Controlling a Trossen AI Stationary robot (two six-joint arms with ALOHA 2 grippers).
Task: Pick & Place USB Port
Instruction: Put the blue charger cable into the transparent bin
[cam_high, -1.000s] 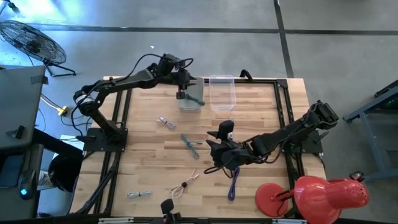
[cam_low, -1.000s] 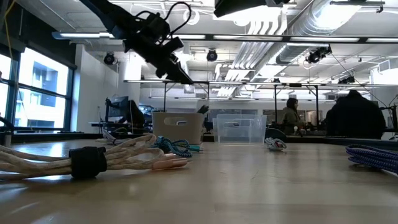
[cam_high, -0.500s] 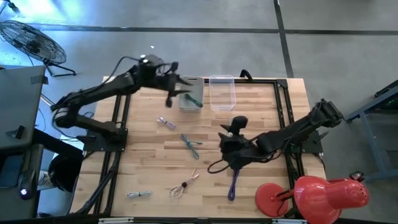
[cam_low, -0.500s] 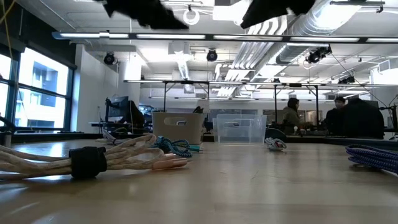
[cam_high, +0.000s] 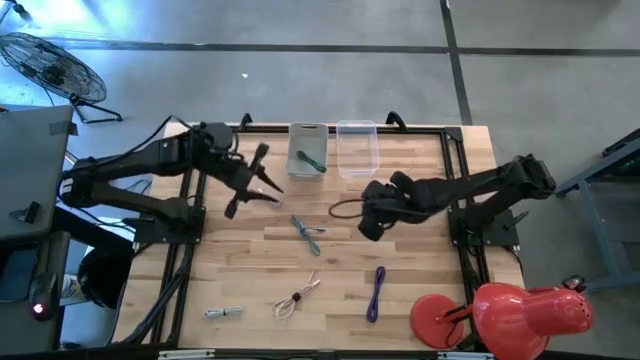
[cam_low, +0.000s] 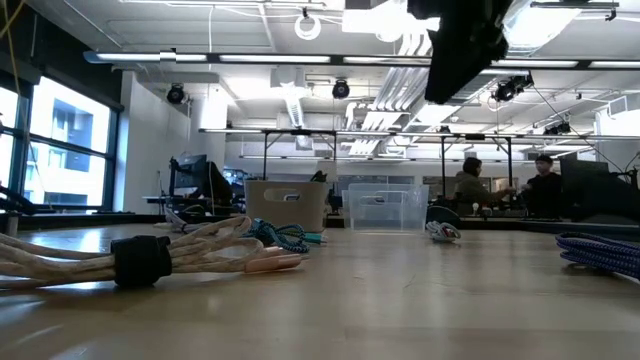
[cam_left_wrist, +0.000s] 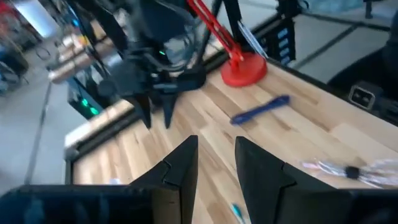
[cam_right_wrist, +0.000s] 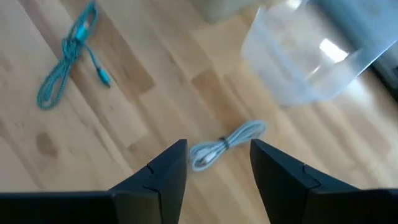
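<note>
The left gripper (cam_high: 258, 180), fingers spread and empty, is now sitting left of centre, having pulled back from the grey bin (cam_high: 307, 152) at upper centre, where a teal cable is lying. The right gripper (cam_high: 368, 215), also spread and empty, has moved away from the purple USB cable (cam_high: 375, 293) at lower right. The wooden table (cam_high: 420, 270) is staying open along its bottom edge

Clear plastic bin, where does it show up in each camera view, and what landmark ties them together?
High view: clear plastic bin at top centre of the table.
Low view: far centre.
Left wrist view: not in it.
Right wrist view: upper right.
Shared landmark: the teal cable lying on the table.
</note>
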